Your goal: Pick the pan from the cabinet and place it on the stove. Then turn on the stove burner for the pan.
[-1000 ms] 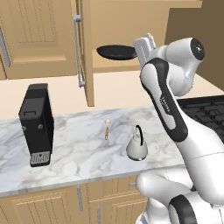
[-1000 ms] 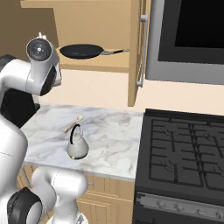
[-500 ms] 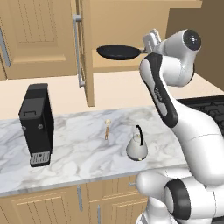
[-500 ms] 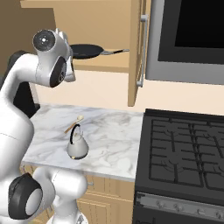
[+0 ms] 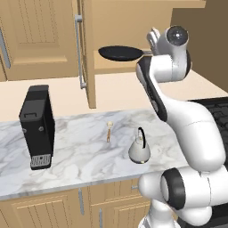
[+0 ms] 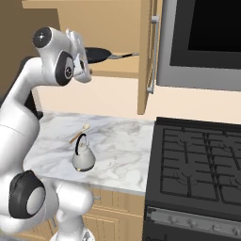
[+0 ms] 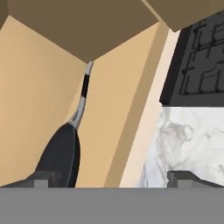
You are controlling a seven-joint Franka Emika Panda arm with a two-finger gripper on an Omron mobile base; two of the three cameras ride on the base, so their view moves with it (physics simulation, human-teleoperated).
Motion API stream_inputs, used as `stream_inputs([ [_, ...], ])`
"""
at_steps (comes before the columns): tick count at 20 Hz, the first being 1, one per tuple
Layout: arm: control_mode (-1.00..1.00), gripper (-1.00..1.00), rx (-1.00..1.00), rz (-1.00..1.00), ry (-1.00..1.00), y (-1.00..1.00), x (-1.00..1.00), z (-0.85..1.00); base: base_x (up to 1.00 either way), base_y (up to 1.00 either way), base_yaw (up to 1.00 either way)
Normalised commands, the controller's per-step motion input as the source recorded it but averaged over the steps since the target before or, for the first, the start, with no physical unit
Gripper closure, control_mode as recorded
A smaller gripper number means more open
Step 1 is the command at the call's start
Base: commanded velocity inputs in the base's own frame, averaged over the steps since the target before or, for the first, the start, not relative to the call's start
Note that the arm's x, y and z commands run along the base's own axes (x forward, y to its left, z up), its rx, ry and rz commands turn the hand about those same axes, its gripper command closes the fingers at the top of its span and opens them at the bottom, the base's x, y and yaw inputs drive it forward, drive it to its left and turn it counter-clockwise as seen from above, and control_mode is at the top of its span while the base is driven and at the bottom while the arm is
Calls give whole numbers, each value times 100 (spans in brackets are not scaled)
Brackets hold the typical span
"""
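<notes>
While the pan (image 5: 120,53) lies flat on the cabinet (image 5: 133,26) shelf, its long handle points right toward the stove (image 6: 197,160) side; the gripper (image 7: 111,177), jaws apart and empty, hovers just beside it.
</notes>
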Motion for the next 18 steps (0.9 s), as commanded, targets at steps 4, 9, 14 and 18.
stream_inputs([
  [4, -100, -100, -16, -14, 0, -12, 35, 0, 0, 0, 0],
  [9, -100, -100, -8, -10, 0, -12, 31, 9, 0, 0, 0],
  [14, -100, -100, -4, -7, 0, -8, 29, 13, 0, 0, 0],
  [18, -100, -100, -2, -9, 1, -6, 32, 1, 0, 0, 0],
])
